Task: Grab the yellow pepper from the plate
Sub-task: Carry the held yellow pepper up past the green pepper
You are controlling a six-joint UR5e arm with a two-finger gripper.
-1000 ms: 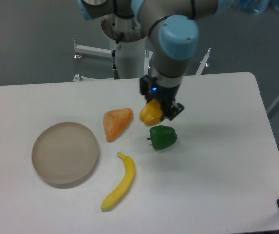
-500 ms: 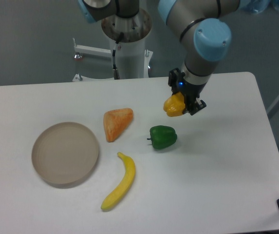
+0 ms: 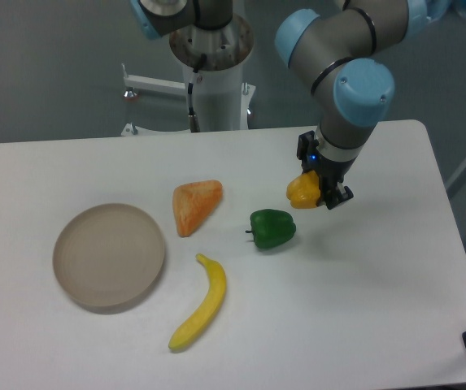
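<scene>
Banana [image 3: 200, 305] lies nearest the camera, long and yellow on the white table [image 3: 363, 309]. Left of it sits the plate [image 3: 109, 256], bare, with nothing on its beige face. Behind these rest the green pepper [image 3: 272, 228] and the orange wedge [image 3: 195, 205], each flat on the table and apart from one another.

Farther back and to the right, the gripper [image 3: 320, 188] hangs on the arm above the tabletop, clamped on the yellow pepper [image 3: 304, 190]. The pepper is off the plate and well apart from it, carried in the air just beyond and to the right of the green pepper. Only its left side shows; the dark fingers cover the rest.

By my reading the pick is done, and what is left is to carry it without loss. The pepper is lumpy and smooth-skinned, so it could twist or slip between flat fingers. Good practice would be to keep the squeeze steady, move slowly with no sudden turns of the wrist, and stay high enough to clear the green pepper below.
</scene>
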